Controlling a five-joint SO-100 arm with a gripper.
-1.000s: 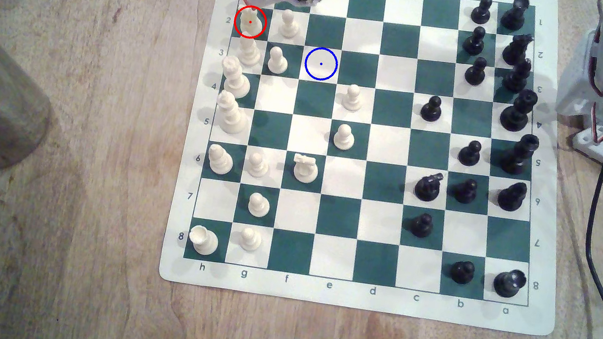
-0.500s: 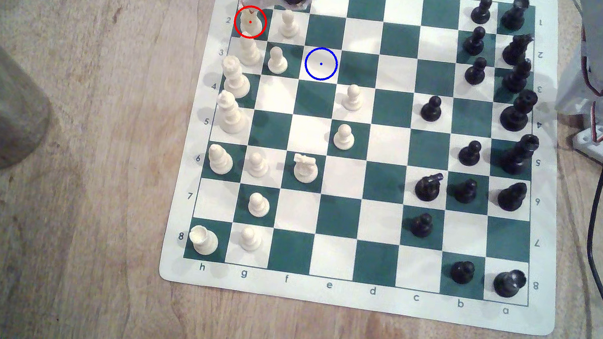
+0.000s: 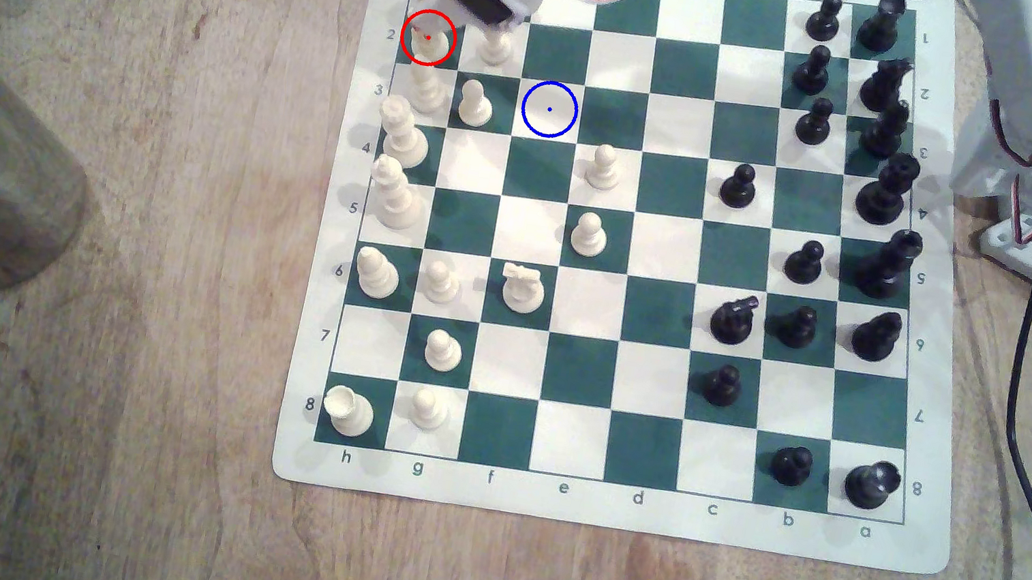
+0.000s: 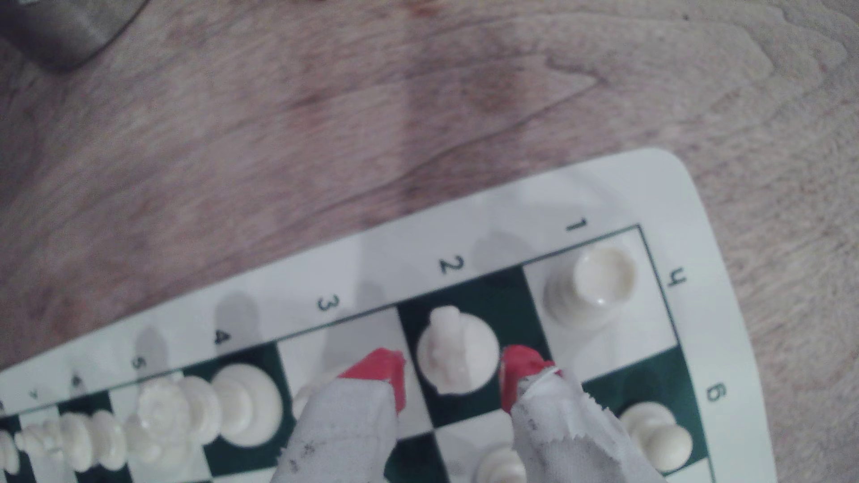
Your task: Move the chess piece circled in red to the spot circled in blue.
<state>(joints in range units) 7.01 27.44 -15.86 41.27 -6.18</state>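
Right now the pincer (image 4: 453, 378) is spread open, its two red-tipped fingers (image 4: 388, 374) standing one on each side of the cream-white knight (image 4: 458, 355) without visibly touching it. That knight sits upright on the dark green square beside the printed 2, directly between the tips, and carries the red ring in the exterior view (image 3: 427, 39), where the arm's white body and black servo cover the squares just behind it. Just beyond one finger, on the corner square marked 1, stands a cream rook (image 4: 588, 288); past the other finger a row of taller cream pieces (image 4: 195, 413) runs along the board's edge. Two cream pawns (image 4: 660, 434) stand close under the pincer's cloth-wrapped fingers, one file inward. The blue-ringed square (image 3: 549, 109), cream-white and bare, lies near the pincer, two files inward and one rank along from the knight. The chess mat (image 3: 608, 505) lies flat on the wooden worktop (image 3: 83, 422).
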